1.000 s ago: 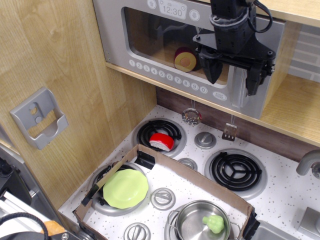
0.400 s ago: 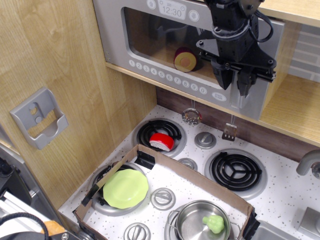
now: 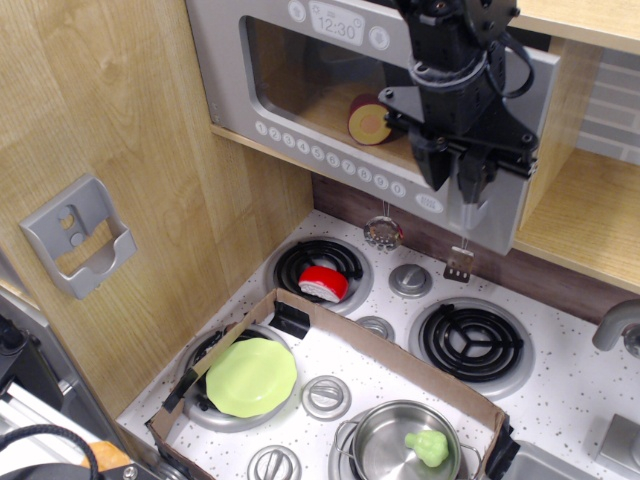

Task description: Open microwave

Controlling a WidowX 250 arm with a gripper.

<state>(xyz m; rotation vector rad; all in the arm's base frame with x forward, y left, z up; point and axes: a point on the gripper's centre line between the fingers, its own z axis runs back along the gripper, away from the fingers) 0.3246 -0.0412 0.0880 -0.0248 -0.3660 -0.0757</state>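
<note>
The microwave (image 3: 300,125) sits high in the wooden cabinet. It has a silver-grey door, a clear window, a row of round white buttons and a 12:30 display (image 3: 337,27). My black gripper (image 3: 456,180) hangs in front of the door's right side, its fingers closed around the upright loop handle (image 3: 470,215). The door's right edge stands a little out from the wooden body, slightly ajar. A round purple and yellow toy food (image 3: 368,120) lies inside behind the window.
Below is a toy stove with coil burners (image 3: 470,342). A red item (image 3: 323,283) lies on the back left burner. A cardboard tray (image 3: 395,360) holds a green plate (image 3: 251,376) and a steel pot (image 3: 400,440). A grey wall bracket (image 3: 75,235) is at left, and utensils (image 3: 383,233) hang under the microwave.
My gripper has closed its fingers on the handle and moved slightly left and toward the camera. The door's right side has swung out a little with it.
</note>
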